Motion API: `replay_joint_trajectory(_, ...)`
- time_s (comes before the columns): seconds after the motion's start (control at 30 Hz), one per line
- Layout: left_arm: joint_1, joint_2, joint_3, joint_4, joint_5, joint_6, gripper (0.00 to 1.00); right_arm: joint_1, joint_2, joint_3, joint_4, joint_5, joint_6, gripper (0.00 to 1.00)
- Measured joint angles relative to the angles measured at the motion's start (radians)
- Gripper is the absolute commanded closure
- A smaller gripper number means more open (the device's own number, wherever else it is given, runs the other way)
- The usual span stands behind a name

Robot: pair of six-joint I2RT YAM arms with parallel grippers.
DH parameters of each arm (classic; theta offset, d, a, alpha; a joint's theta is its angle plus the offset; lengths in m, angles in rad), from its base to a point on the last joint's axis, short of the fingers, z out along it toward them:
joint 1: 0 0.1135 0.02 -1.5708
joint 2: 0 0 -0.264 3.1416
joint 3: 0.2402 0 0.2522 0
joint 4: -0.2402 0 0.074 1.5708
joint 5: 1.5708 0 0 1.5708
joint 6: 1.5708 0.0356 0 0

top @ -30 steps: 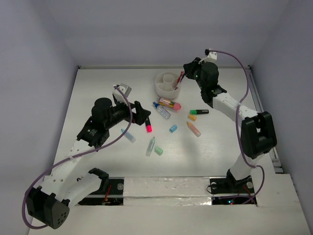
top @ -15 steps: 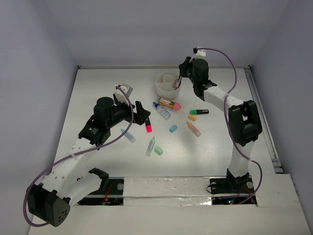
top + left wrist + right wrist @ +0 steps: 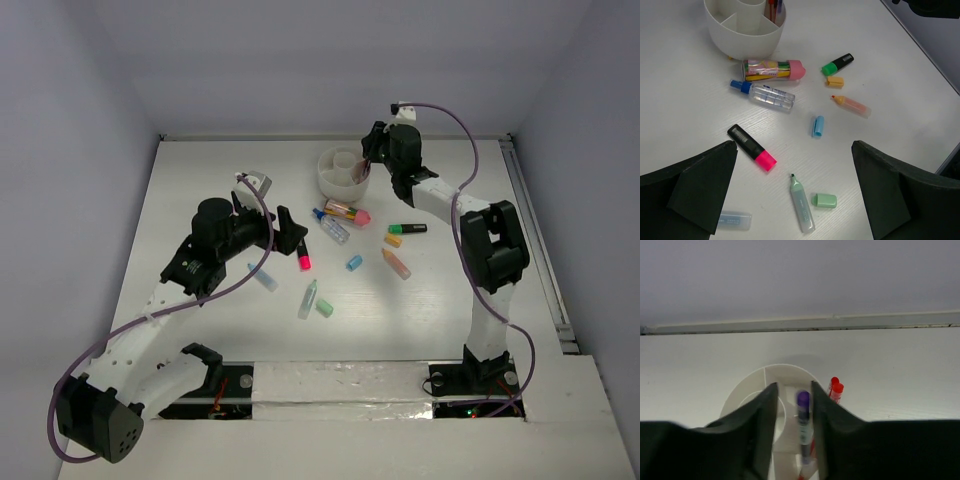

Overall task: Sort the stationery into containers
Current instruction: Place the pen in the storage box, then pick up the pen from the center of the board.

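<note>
Purple-capped pen [image 3: 803, 432] upright, cap up; at cup [image 3: 742, 392]

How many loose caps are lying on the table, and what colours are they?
Orange cap: 1
Blue cap: 1
Green cap: 1
Total: 3

Bright even overhead light, soft faint shadows; rt wrist view: purple pen [image 3: 803, 412] blurred, foreground soft
</note>
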Motion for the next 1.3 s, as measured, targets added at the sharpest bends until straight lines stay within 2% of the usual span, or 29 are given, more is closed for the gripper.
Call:
replay_joint_trajectory(0.07,0.0,0.001,0.0,0.0,0.0,0.0,0.01,0.0,0.0,0.0,0.0,-0.008,-0.002,0.42)
replay_joint_trajectory(0.13,0.0,0.002,0.0,0.0,0.0,0.0,0.01,0.0,0.0,0.0,0.0,-0.014,-0.005,0.34)
replay_joint_trajectory(0.2,0.0,0.005,0.0,0.0,0.0,0.0,0.01,0.0,-0.001,0.0,0.0,-0.02,-0.005,0.31)
replay_joint_trajectory(0.3,0.0,0.005,0.0,0.0,0.0,0.0,0.01,0.0,-0.015,-0.014,-0.005,-0.024,-0.006,0.32)
replay_joint_trajectory(0.33,0.0,0.005,0.0,0.0,0.0,0.0,0.01,0.0,-0.026,-0.024,-0.01,-0.023,-0.006,0.34)
replay_joint_trajectory(0.43,0.0,0.005,0.0,0.0,0.0,0.0,0.01,0.0,-0.097,-0.086,-0.029,-0.016,-0.006,0.52)
replay_joint_trajectory(0.47,0.0,0.004,0.0,0.0,0.0,0.0,0.01,0.0,-0.134,-0.118,-0.041,-0.017,-0.003,0.71)
replay_joint_trajectory(0.53,0.0,0.002,0.0,0.0,-0.001,0.0,0.01,0.0,-0.205,-0.176,-0.055,-0.03,0.003,0.87)
replay_joint_trajectory(0.63,0.0,-0.013,0.0,-0.003,-0.014,0.0,0.01,0.001,-0.304,-0.233,-0.104,-0.092,0.021,0.89)
replay_joint_trajectory(0.73,0.0,-0.05,0.0,-0.007,-0.045,0.0,0.01,0.025,-0.34,-0.224,-0.182,-0.153,0.019,0.89)
replay_joint_trajectory(0.83,0.0,-0.107,0.0,-0.016,-0.095,0.003,0.01,0.108,-0.314,-0.164,-0.302,-0.19,-0.007,0.83)
replay_joint_trajectory(0.93,0.0,-0.169,0.0,-0.018,-0.144,0.004,0.01,0.225,-0.255,-0.092,-0.419,-0.22,-0.034,0.65)
replay_joint_trajectory(0.97,0.0,-0.189,0.0,-0.018,-0.159,0.004,0.01,0.266,-0.231,-0.066,-0.455,-0.228,-0.039,0.54)
replay_joint_trajectory(1.07,0.0,-0.23,0.0,-0.018,-0.192,0.004,0.01,0.35,-0.167,-0.01,-0.543,-0.246,-0.052,0.41)
replay_joint_trajectory(1.17,0.0,-0.245,0.0,-0.018,-0.21,0.004,0.01,0.381,-0.087,0.072,-0.643,-0.249,-0.05,0.35)
replay_joint_trajectory(1.3,0.006,-0.244,0.0,-0.024,-0.22,0.004,0.01,0.388,0.044,0.213,-0.762,-0.23,-0.051,0.34)
